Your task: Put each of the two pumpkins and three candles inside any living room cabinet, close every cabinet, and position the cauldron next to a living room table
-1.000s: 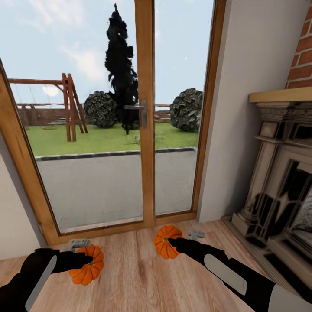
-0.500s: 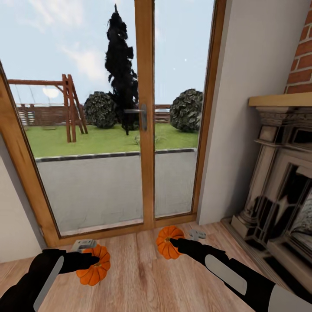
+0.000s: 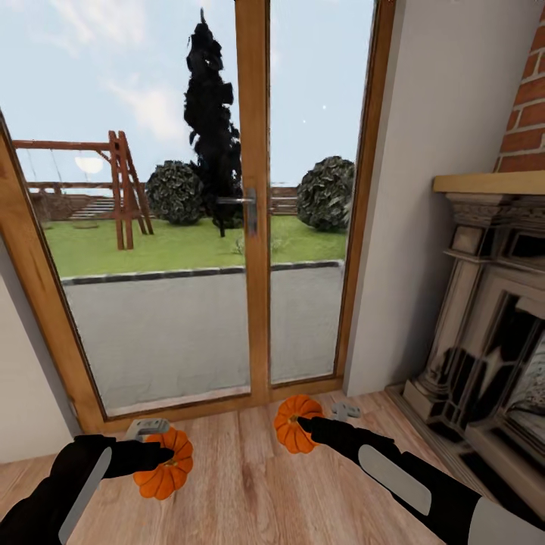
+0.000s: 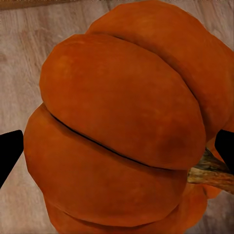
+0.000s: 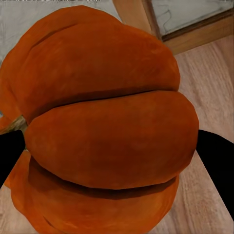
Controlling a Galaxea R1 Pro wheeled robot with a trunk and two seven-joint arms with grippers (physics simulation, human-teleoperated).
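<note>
Both pumpkins sit about as high as a second ago. At lower left, the left gripper (image 3: 168, 456) clamps the left pumpkin (image 3: 163, 474); at lower centre, the right gripper (image 3: 304, 426) grips the right pumpkin (image 3: 290, 425) above the wooden floor (image 3: 242, 484).

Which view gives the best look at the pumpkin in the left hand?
The left wrist view: the left hand's pumpkin shows close up, with its ribs and stem, between the two fingertips. The head view shows it small, above the wood floor, partly covered by the left hand. The right wrist view shows the other pumpkin.
</note>
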